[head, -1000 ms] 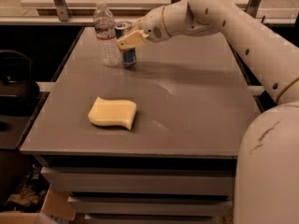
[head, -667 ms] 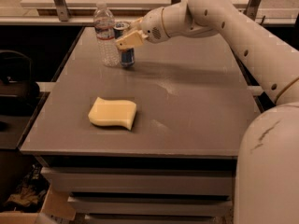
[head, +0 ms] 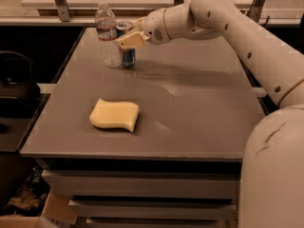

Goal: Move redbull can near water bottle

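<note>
The redbull can (head: pixel 128 57) stands upright on the grey table (head: pixel 190 108) at the back left, its silver top showing behind the gripper. The water bottle (head: pixel 107 36), clear with a white cap and a red-and-white label, stands right beside the can on its left, almost touching it. My gripper (head: pixel 131 39) reaches in from the right and sits at the can's upper half, covering part of it. The can's base rests on the table.
A yellow sponge (head: pixel 115 115) lies on the table's front left. My arm (head: pixel 223 18) spans the back right of the table. A dark counter edge (head: pixel 19 127) lies to the left, and a rail and posts run behind the table.
</note>
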